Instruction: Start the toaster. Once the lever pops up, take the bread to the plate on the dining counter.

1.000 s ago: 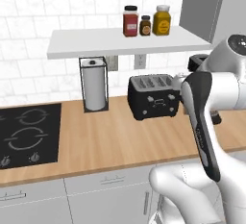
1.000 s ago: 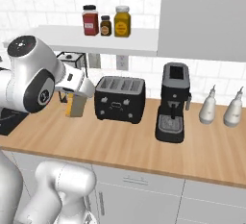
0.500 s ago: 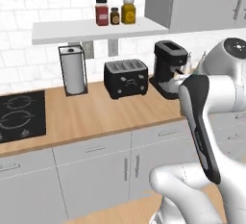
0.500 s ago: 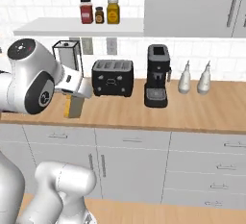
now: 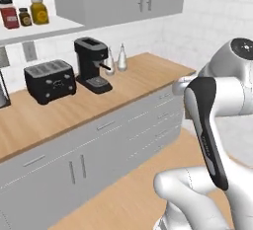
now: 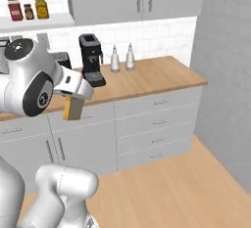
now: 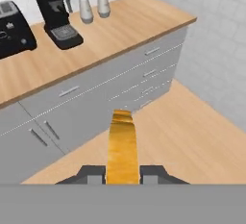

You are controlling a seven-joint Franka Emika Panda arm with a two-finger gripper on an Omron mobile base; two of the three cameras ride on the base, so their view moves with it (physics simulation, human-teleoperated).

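Above the wood floor (image 7: 192, 136), pincer (image 7: 122, 172) clamps the bread (image 7: 122, 146) edge-on, pointing forward

The toaster (image 5: 50, 80) stands beside the coffee machine (image 5: 92, 64).

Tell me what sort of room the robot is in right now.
A kitchen, rendered: a wooden wall counter over grey drawers carries a black toaster and a coffee machine, with spice jars on a shelf above.
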